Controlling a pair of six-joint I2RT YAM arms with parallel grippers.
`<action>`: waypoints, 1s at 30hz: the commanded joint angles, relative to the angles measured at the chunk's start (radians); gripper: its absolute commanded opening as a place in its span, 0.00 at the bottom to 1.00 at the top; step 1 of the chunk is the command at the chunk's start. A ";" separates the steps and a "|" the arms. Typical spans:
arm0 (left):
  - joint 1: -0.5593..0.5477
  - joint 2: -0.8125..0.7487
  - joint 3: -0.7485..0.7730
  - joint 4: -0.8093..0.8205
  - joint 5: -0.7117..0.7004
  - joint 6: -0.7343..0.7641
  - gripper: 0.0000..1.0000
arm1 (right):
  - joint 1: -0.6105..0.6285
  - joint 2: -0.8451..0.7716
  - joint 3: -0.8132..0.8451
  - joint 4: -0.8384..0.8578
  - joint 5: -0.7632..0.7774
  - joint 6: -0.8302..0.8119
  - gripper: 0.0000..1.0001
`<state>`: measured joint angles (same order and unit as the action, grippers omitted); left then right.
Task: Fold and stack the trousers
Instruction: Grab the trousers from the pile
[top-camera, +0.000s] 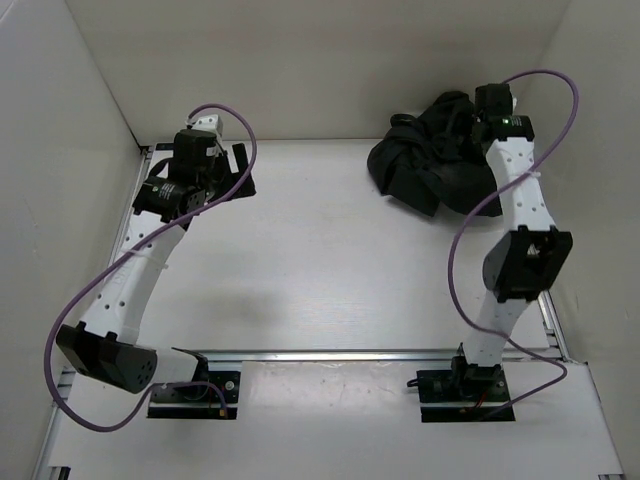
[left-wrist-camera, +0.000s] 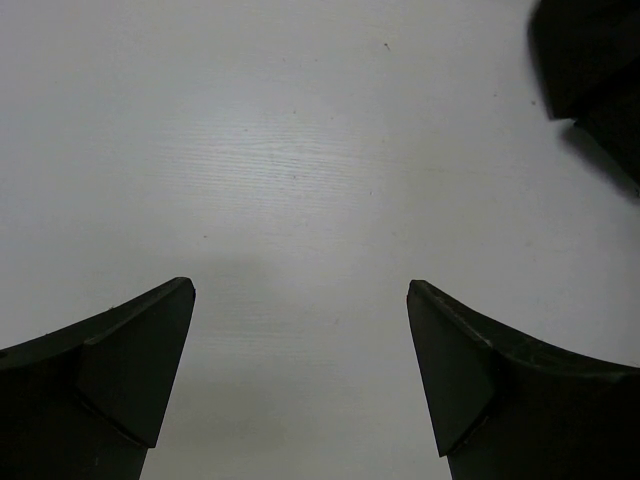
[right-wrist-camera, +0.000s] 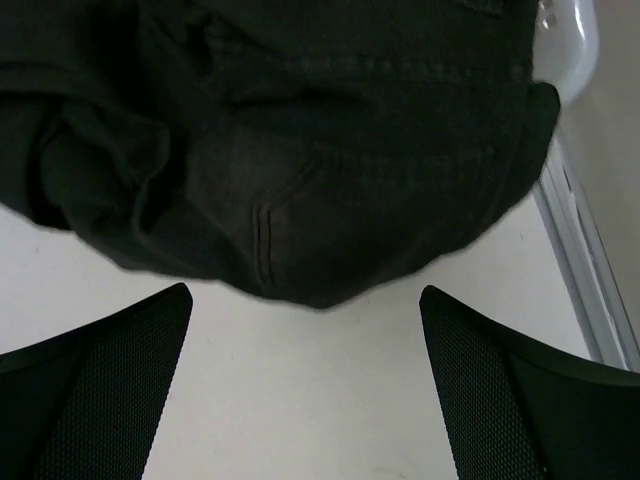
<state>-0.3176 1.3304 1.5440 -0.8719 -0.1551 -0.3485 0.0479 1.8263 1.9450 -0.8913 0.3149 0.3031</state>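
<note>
The trousers (right-wrist-camera: 300, 130), heaped, were judged limp; the stitched edge (right-wrist-camera: 264, 240), possibly waistband, was favoured; left gripper (left-wrist-camera: 300, 290), right gripper (right-wrist-camera: 305, 300) were spread.

The trousers (top-camera: 425, 170) at far right are black, slightly faded at a seam; the desk (top-camera: 320, 260) is white, the cables (top-camera: 545, 72) purple.

white table (top-camera: 320, 270), matte, with faint wood grain in the left wrist view. white walls on three sides: back wall (top-camera: 320, 60), left wall (top-camera: 50, 200), right wall (top-camera: 605, 180). silver cross rail (top-camera: 340, 354) runs across the table near the front. left side rail (top-camera: 127, 222) and right side rail (top-camera: 552, 325) run along the table edges.
</note>
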 joint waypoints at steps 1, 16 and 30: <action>-0.001 -0.017 0.001 -0.009 0.020 0.002 1.00 | -0.037 0.146 0.214 -0.111 -0.100 -0.015 1.00; -0.001 0.079 0.041 -0.041 0.104 -0.007 1.00 | -0.086 0.518 0.571 -0.065 0.005 0.028 0.00; 0.017 0.026 0.071 -0.074 0.007 -0.157 1.00 | 0.145 -0.102 0.519 0.150 -0.180 -0.097 0.00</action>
<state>-0.3164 1.4265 1.5742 -0.9188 -0.0776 -0.4221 0.0792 1.8824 2.4241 -0.8742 0.2287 0.2779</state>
